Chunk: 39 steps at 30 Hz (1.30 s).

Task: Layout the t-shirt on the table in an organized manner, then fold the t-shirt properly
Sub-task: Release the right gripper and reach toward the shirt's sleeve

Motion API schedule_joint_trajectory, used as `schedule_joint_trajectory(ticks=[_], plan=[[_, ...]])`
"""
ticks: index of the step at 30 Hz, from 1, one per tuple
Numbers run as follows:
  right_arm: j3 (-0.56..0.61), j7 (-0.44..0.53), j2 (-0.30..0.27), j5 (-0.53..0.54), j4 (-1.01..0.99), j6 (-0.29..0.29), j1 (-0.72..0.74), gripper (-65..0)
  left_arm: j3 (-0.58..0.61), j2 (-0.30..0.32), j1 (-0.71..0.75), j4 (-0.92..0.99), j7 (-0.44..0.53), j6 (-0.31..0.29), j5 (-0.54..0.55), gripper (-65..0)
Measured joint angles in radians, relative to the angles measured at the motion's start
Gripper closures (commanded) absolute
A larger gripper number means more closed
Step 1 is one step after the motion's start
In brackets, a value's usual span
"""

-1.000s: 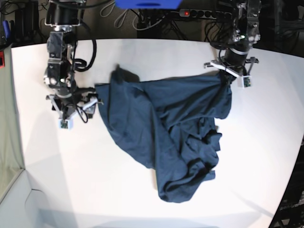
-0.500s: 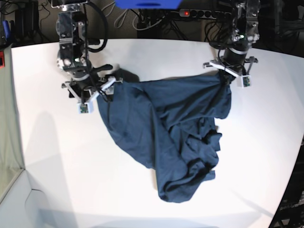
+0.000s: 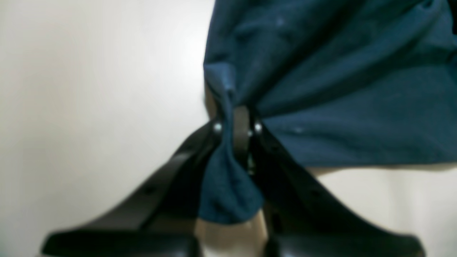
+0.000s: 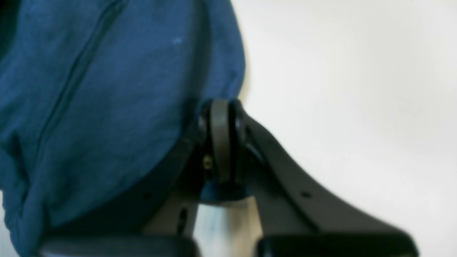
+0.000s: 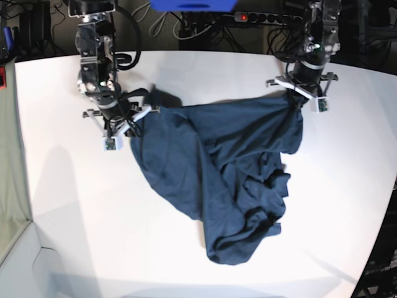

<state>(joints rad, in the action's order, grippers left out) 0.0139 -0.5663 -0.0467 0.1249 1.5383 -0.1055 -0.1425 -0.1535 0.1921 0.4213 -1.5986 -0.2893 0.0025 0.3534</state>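
Note:
The dark navy t-shirt (image 5: 217, 167) lies crumpled on the white table (image 5: 62, 205), stretched between both grippers, with a bunched heap toward the front. My left gripper (image 5: 293, 99) is at the shirt's upper right corner. In the left wrist view it (image 3: 235, 123) is shut on a pinch of the t-shirt (image 3: 339, 89), and a tuft sticks out behind the fingertips. My right gripper (image 5: 131, 119) is at the shirt's upper left edge. The right wrist view shows its jaws (image 4: 221, 117) together at the hem of the t-shirt (image 4: 107, 107), with blue cloth between them.
A power strip (image 5: 260, 17) with a red light, cables and a blue object (image 5: 192, 5) lie beyond the table's far edge. A grey-green surface (image 5: 9, 155) borders the table on the left. The table's curved edge runs down the right side (image 5: 378, 236).
My right gripper moved from left of the shirt up to its upper left edge and closed on the cloth there. The left gripper and its held corner have not moved.

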Motion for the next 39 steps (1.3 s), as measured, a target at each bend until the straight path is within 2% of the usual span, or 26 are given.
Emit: schedule_joint_trajectory(ticks=[7, 11, 20, 23, 26, 30, 33, 35, 37, 39], plan=[[-0.164, -0.061, -0.005, -0.013, 0.068, -0.009, -0.019, 0.0, -0.142, 0.003, 0.019, -0.116, 0.009, 0.001, -0.001, -0.3], [-0.234, -0.058, -0.005, -0.013, 0.100, -0.006, 0.018, 0.0, -0.201, 0.001, 0.023, -0.137, 0.002, -0.002, 0.000, -0.3], [-0.338, -0.066, -0.029, -0.013, 0.118, -0.006, 0.041, 0.0, -0.293, -0.004, 0.043, -0.142, 0.008, -0.005, 0.002, -0.3], [-0.368, -0.054, -0.030, -0.008, 0.145, -0.006, -0.008, 0.0, -0.293, -0.006, 0.092, -0.142, 0.008, 0.001, -0.003, -0.3], [-0.371, -0.064, -0.027, -0.013, 0.165, -0.006, -0.078, 0.0, -0.289, -0.018, 0.151, -0.141, 0.008, -0.005, 0.002, -0.3], [-0.351, -0.064, 0.003, -0.012, 0.213, -0.006, -0.120, 0.0, -0.291, -0.075, 0.167, -0.129, 0.002, 0.001, -0.004, -0.3], [-0.319, -0.066, 0.019, 0.003, 0.257, -0.050, -0.119, 0.0, -0.290, -0.076, 0.177, -0.129, 0.010, -0.005, -0.004, -0.3], [-0.286, -0.064, 0.019, 0.002, 0.282, -0.054, -0.119, 0.0, -0.290, -0.076, 0.191, -0.129, 0.008, -0.005, -0.003, -0.3], [-0.232, -0.067, 0.015, -0.013, 0.293, -0.055, -0.118, -1.8, -0.292, -0.076, 0.193, -0.116, 0.006, -0.005, -0.003, -0.3], [-0.166, -0.076, 0.010, -0.011, 0.296, -0.055, -0.100, -6.2, -0.293, -0.076, 0.189, -0.098, 0.008, -0.005, -0.003, -0.3]])
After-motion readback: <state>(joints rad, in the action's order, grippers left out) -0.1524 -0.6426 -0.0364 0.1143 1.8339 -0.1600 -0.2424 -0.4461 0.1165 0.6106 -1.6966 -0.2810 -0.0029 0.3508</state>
